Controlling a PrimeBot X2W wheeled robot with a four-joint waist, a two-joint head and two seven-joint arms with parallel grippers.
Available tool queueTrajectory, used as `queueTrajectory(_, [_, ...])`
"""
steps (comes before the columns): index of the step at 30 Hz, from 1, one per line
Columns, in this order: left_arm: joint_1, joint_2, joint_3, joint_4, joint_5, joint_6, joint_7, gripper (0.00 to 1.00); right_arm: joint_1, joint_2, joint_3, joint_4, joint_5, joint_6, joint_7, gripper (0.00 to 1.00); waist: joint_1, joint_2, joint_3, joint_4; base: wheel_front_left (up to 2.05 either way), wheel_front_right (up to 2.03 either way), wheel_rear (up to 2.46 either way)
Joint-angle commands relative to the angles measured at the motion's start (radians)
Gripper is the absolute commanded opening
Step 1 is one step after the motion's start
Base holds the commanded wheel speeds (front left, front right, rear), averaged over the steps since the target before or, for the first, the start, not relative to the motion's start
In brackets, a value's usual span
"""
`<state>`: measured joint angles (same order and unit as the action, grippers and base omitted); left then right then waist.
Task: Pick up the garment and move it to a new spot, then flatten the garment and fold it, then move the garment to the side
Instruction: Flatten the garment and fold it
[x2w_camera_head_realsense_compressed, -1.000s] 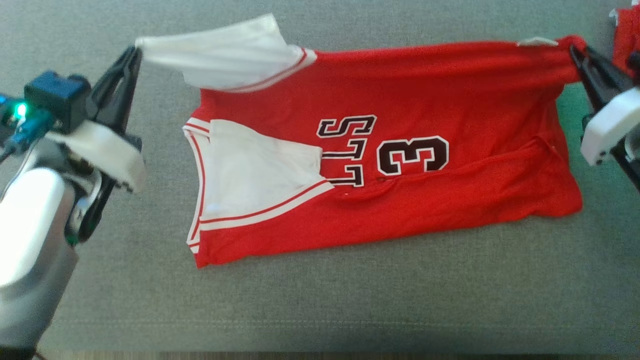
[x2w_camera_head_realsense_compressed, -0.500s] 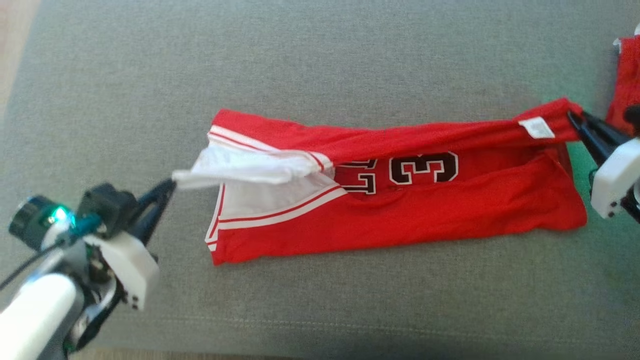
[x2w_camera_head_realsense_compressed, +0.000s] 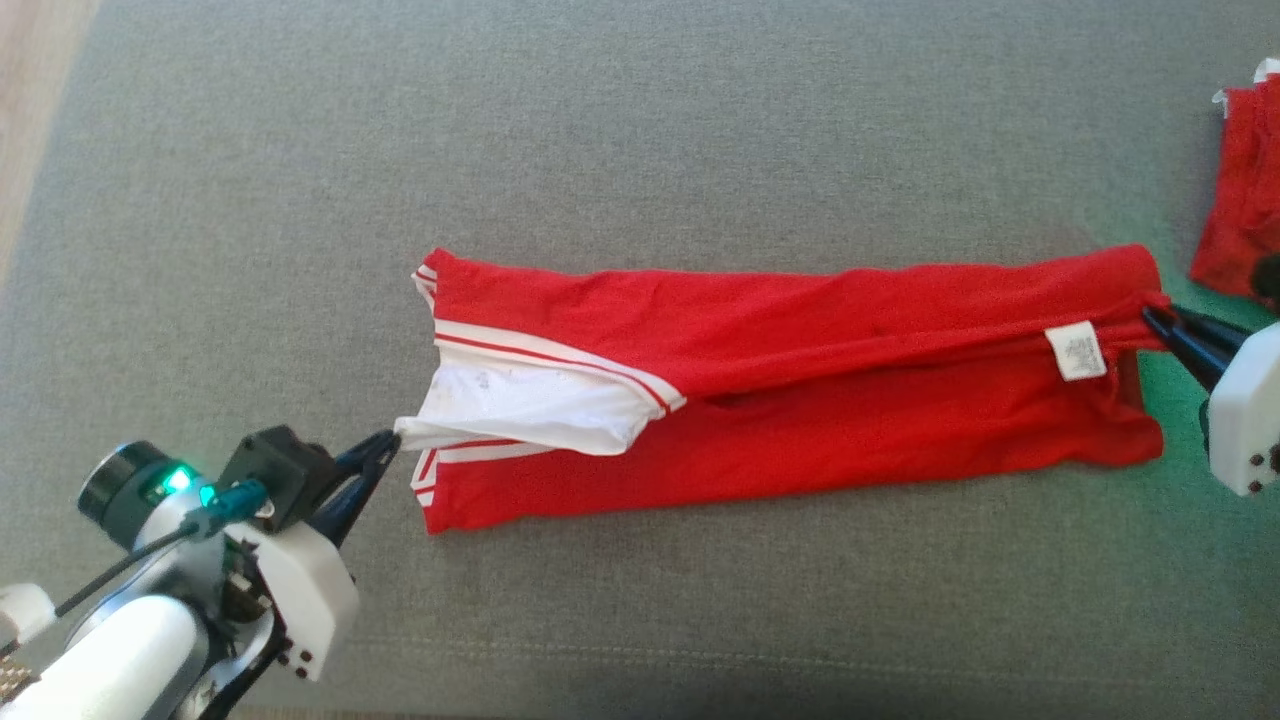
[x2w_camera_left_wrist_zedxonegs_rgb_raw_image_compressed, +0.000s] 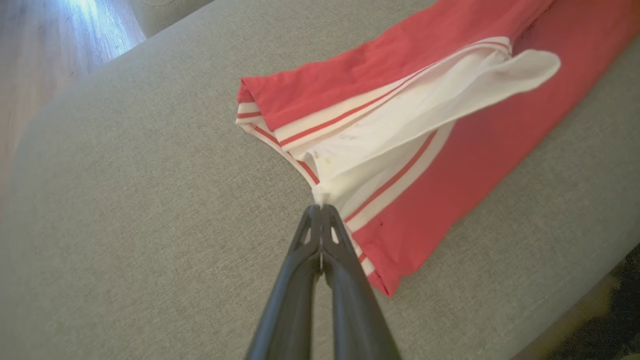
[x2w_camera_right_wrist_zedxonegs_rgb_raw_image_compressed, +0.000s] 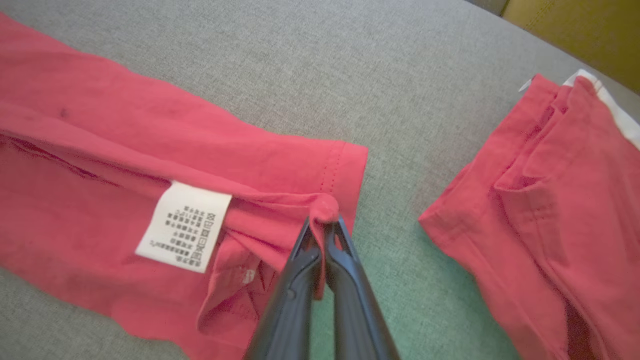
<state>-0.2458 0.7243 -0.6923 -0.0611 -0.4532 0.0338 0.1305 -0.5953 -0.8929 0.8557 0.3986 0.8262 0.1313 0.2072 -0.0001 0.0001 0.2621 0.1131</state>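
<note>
The garment (x2w_camera_head_realsense_compressed: 800, 390), a red jersey with white sleeves and red-and-white trim, lies folded lengthwise in a long band on the grey cushion (x2w_camera_head_realsense_compressed: 640, 140). At the band's left end my left gripper (x2w_camera_head_realsense_compressed: 388, 447) is shut on the tip of the white sleeve (x2w_camera_left_wrist_zedxonegs_rgb_raw_image_compressed: 400, 115), as the left wrist view shows at the gripper (x2w_camera_left_wrist_zedxonegs_rgb_raw_image_compressed: 320, 207). My right gripper (x2w_camera_head_realsense_compressed: 1150, 315) is shut on a bunched red hem corner at the right end; the right wrist view has this gripper (x2w_camera_right_wrist_zedxonegs_rgb_raw_image_compressed: 323, 220) beside a white care label (x2w_camera_right_wrist_zedxonegs_rgb_raw_image_compressed: 184, 226). The top layer is pulled taut between both grips.
A second red garment (x2w_camera_head_realsense_compressed: 1235, 200) with white trim lies at the far right, close to the right gripper; it is also in the right wrist view (x2w_camera_right_wrist_zedxonegs_rgb_raw_image_compressed: 555, 210). Wooden floor (x2w_camera_head_realsense_compressed: 30, 90) runs past the cushion's left edge. The cushion's front seam (x2w_camera_head_realsense_compressed: 700, 655) lies near me.
Both grippers have drawn the far edge of the jersey toward me, folding it over the front half and covering the printed number. The head view has shifted too.
</note>
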Motion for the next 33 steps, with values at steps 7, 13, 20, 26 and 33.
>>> queueTrajectory(7, [-0.018, 0.02, 0.031, 0.006, 0.008, 0.0, -0.01, 0.0, 0.097, -0.064, -0.079, -0.071, 0.046, -0.001, 0.107, 0.24, 0.0001, -0.0001, -0.014, -0.006, 0.0, 0.0, 0.0])
queueTrajectory(13, [-0.003, 0.015, 0.027, 0.017, -0.005, 0.01, -0.002, 1.0, 0.147, -0.066, -0.152, -0.101, 0.051, -0.001, 0.138, 1.0, 0.0001, -0.0001, -0.03, -0.003, 0.0, 0.0, 0.0])
queueTrajectory(20, [0.001, 0.009, 0.106, 0.0, -0.042, 0.082, -0.066, 1.0, 0.218, -0.044, -0.333, -0.153, 0.06, -0.001, 0.114, 1.0, 0.0001, -0.0001, -0.069, 0.006, 0.0, 0.0, 0.0])
queueTrajectory(26, [-0.02, -0.096, 0.24, -0.017, -0.119, 0.186, -0.232, 1.0, 0.256, 0.082, -0.536, -0.218, 0.037, -0.001, 0.021, 1.0, 0.0001, -0.0001, -0.101, 0.007, 0.0, 0.0, 0.0])
queueTrajectory(33, [-0.023, -0.29, 0.342, -0.021, -0.212, 0.238, -0.377, 1.0, 0.314, 0.343, -0.747, -0.304, -0.105, -0.001, -0.106, 1.0, 0.0001, -0.0001, -0.14, 0.011, 0.0, 0.0, 0.0])
